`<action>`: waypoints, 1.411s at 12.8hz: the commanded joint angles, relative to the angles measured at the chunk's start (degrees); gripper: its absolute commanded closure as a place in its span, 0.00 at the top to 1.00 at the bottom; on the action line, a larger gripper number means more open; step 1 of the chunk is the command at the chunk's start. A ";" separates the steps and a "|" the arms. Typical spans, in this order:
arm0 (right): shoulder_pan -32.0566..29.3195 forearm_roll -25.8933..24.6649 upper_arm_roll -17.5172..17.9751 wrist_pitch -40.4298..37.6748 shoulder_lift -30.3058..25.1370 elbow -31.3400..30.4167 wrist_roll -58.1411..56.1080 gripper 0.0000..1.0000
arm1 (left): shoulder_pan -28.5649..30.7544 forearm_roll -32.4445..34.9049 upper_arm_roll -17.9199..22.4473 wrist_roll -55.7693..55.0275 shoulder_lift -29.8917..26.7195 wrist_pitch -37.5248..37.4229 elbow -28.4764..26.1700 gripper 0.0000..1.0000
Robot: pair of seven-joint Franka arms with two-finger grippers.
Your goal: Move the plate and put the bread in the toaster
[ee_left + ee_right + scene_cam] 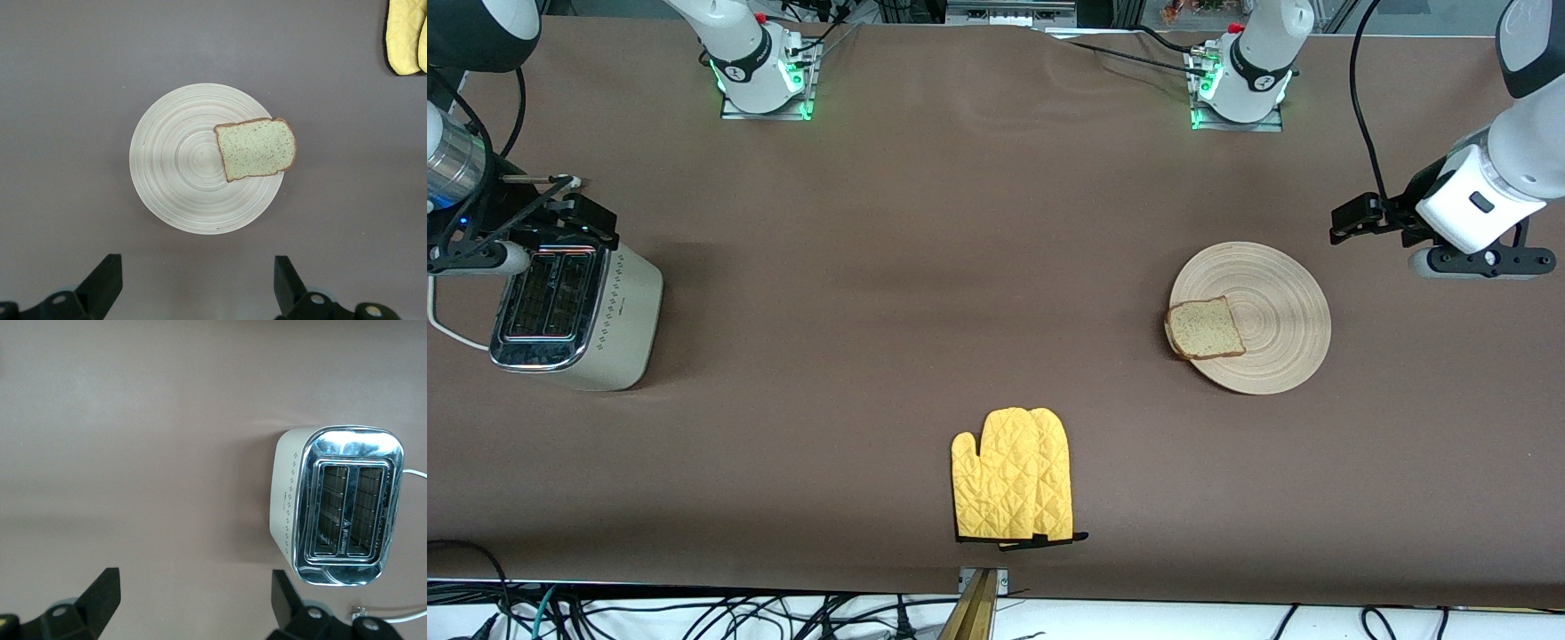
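At the right of the front view, the plate [1272, 307] lies flat on the brown table [978, 231], with the bread [1205, 328] resting on the plate's edge that faces the toaster, one crust slightly overhanging. The toaster [574, 311] stands at the left of that frame, both slots empty. Two yellow oven mitts lie at lower centre, one overlapping the other.

The left gripper [193, 287] hangs above the table just beside the plate, fingers spread wide, holding nothing. The right gripper [190, 607] hovers by the toaster, likewise wide and empty.

Assessment: no step is begun; the plate move is in hand. To do it well, the left gripper should descend on the bare rim nearest it, away from the slice, pinch the thin edge squarely, and keep the plate level while moving it. Risk noted: the overhanging slice will likely slide off under any tilt or jerk.
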 commanded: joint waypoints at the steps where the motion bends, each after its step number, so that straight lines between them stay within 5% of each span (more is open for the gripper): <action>1: -0.24 0.71 0.10 -0.19 0.13 0.84 -0.74 1.00 | 2.48 -1.66 -0.19 1.65 0.86 -1.08 1.77 1.00; 12: -0.24 0.54 0.01 -0.19 0.13 0.84 -0.74 1.00 | 28.05 -24.67 -0.11 38.12 17.01 -3.81 1.59 1.00; 18: -0.33 0.63 0.01 -0.10 0.13 0.84 -0.74 1.00 | 33.17 -28.92 -0.10 40.69 30.11 -2.06 1.59 1.00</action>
